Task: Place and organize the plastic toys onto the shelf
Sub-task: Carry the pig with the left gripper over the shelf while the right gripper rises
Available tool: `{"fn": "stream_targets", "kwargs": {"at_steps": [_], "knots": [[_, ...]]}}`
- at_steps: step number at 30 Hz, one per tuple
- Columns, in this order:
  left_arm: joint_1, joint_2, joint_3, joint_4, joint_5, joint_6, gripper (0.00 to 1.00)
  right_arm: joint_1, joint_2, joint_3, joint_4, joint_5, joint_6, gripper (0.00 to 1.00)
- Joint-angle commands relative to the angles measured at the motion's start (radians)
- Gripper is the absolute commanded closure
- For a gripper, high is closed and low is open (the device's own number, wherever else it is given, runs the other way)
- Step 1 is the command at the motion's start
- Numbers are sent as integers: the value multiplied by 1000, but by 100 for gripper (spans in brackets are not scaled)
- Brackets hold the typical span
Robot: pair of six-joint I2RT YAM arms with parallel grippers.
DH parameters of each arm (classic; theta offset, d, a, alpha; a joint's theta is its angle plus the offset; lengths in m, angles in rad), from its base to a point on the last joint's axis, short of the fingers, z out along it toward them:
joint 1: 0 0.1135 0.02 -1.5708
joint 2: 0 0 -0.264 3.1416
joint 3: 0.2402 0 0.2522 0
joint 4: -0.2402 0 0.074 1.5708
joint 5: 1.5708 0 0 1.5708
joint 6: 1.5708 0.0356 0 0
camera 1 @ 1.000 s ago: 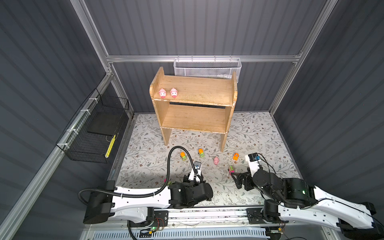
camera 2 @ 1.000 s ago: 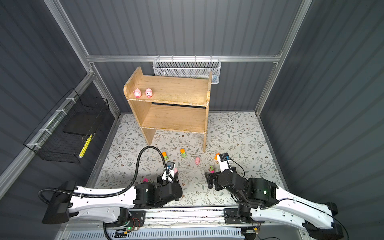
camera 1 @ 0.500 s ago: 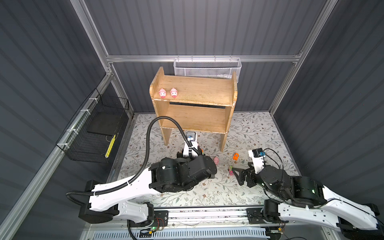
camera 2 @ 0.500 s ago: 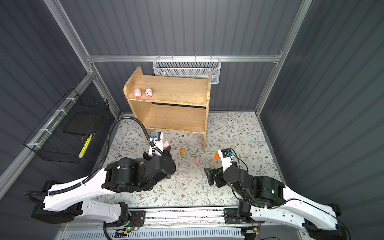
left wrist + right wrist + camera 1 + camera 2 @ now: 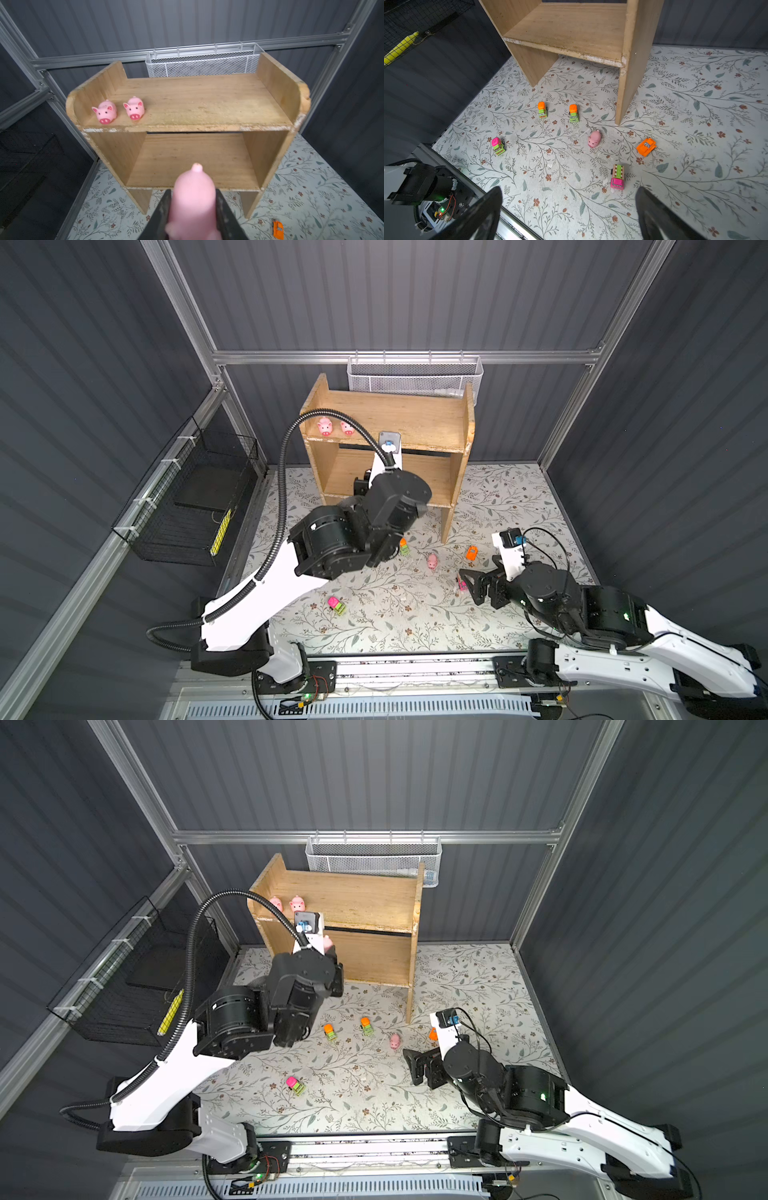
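Note:
The wooden shelf (image 5: 415,423) (image 5: 197,104) stands at the back, and two pink pigs (image 5: 105,112) (image 5: 134,108) sit at the left end of its top tier. My left gripper (image 5: 192,193) is shut on a third pig (image 5: 193,185) (image 5: 328,943), raised in front of the lower tier. My right gripper (image 5: 569,193) (image 5: 469,585) hangs open and empty well above the mat, just short of a pink-and-green truck (image 5: 618,177). On the mat lie one pig (image 5: 594,138), an orange vehicle (image 5: 646,146), two orange-and-green trucks (image 5: 542,109) (image 5: 574,112) and a pink-and-lime truck (image 5: 497,143).
A white mesh basket (image 5: 415,377) hangs on the back wall behind the shelf. A black wire basket (image 5: 195,506) is fixed to the left wall. The metal rail (image 5: 395,668) runs along the mat's front edge.
My left arm has lifted from the mat's front and swung up toward the shelf with the pig in its jaws. The right gripper has shifted slightly and stayed open.

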Motion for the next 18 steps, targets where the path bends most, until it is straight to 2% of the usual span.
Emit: {"fn": "stream_targets", "kwargs": {"at_steps": [1,4,9,14,18], "knots": [[81,53,115,88,75,156,66,-5,-9,26,11,-3,-18,1],[177,128,216,78,163,180,66,-6,-9,27,15,-4,-19,1],[332,208,253,110,314,175,66,-7,-9,14,34,-8,-12,1],[400,270,298,93,409,158,67,-11,-7,14,32,-27,-15,1],[434,285,312,93,445,149,68,-14,3,52,60,-38,-67,1]]}}
